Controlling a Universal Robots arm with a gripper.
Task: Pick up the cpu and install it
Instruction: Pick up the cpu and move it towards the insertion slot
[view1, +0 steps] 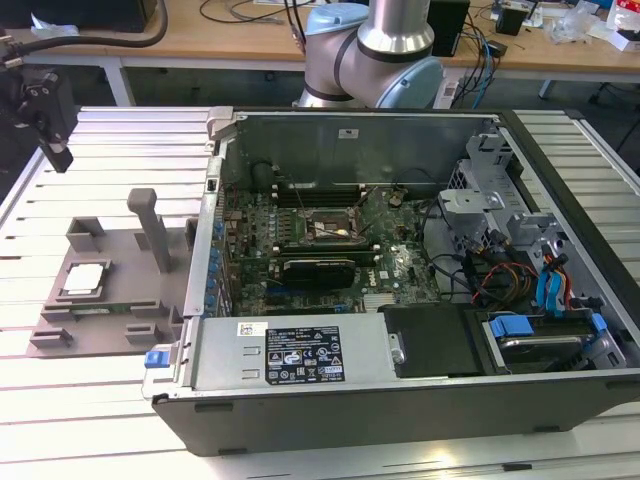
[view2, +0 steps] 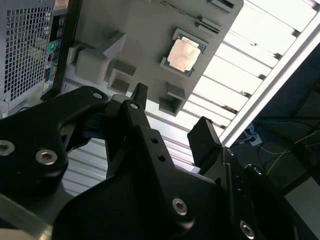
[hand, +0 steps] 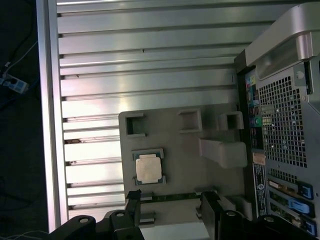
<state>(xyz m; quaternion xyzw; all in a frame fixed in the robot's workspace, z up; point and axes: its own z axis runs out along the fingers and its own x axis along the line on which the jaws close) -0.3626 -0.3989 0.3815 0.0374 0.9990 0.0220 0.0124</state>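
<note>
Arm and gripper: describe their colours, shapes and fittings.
The arm has a silver metal tube and rounded pale blue joint housings. The gripper is matte black, built of angular plates dotted with silver screw heads, and ends in two black fingers.

The exterior view stands well off my arm (view1: 395, 45), high over the slatted table (view1: 100, 430). It looks down into the open computer case (view1: 400, 250), with my gripper (view1: 55, 150) far off toward the exterior view's left. Both wrist cameras sit just behind my gripper and look out past my fingers (hand: 209, 202), close in the foreground. The first wrist view faces almost straight down on the grey fixture (hand: 175, 145) below my hand. The second wrist view sees it from the other side, more slanted. All three views share the fixture and the cpu (hand: 149, 167) on it; both wrist views also catch the case's rear.
</note>
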